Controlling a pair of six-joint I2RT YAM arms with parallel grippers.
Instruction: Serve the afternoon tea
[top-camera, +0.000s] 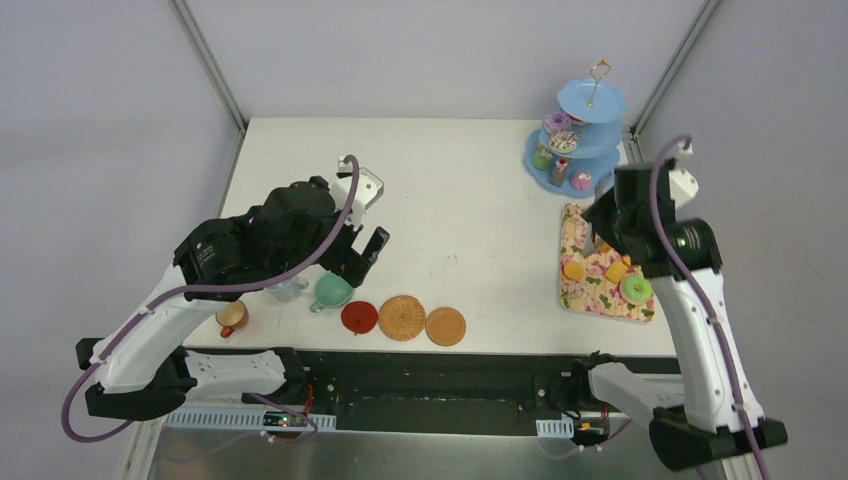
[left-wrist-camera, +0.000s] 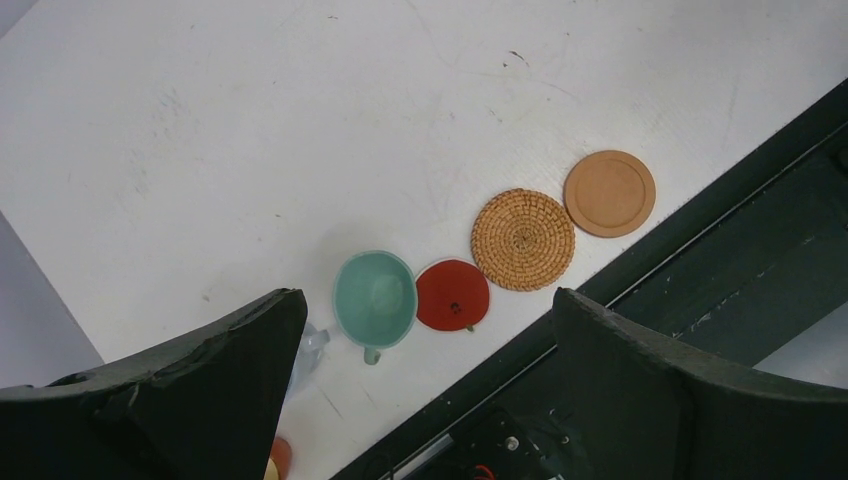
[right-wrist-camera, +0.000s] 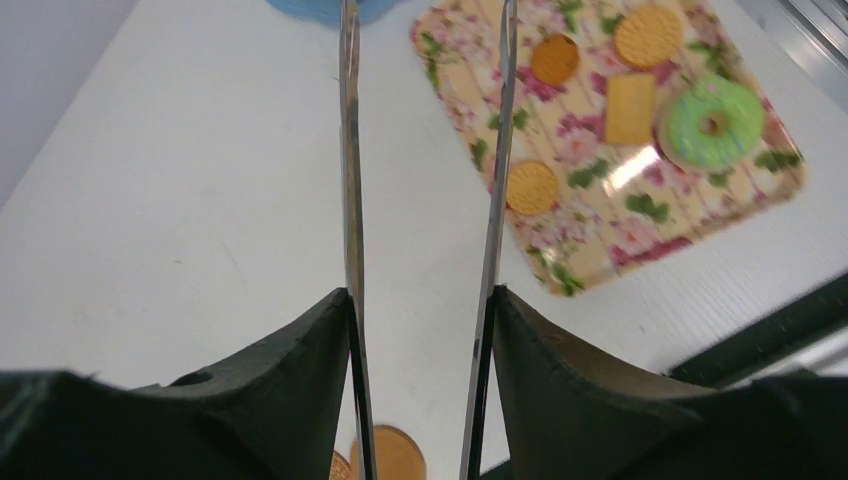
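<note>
A mint green cup (top-camera: 332, 291) (left-wrist-camera: 374, 298) stands upright beside the red coaster (left-wrist-camera: 453, 294), with a woven coaster (left-wrist-camera: 523, 239) and a tan coaster (left-wrist-camera: 609, 193) in the same row. The grey-blue cup (top-camera: 288, 290) and the orange cup (top-camera: 232, 317) stand further left. My left gripper (top-camera: 358, 255) (left-wrist-camera: 425, 300) hovers open above the mint cup, holding nothing. My right gripper (top-camera: 603, 222) (right-wrist-camera: 422, 293) is part open, holding the metal tongs (right-wrist-camera: 349, 150), left of the floral tray (right-wrist-camera: 600, 215). On that tray lie biscuits (right-wrist-camera: 532, 187) and a green donut (right-wrist-camera: 714, 122). The light-blue stand (top-camera: 580, 130) carries several treats.
The black front rail (left-wrist-camera: 640, 290) runs just past the coaster row at the table's near edge. The stand fills the far right corner, with the tray right in front of it. Frame posts (top-camera: 212, 60) rise at the back corners.
</note>
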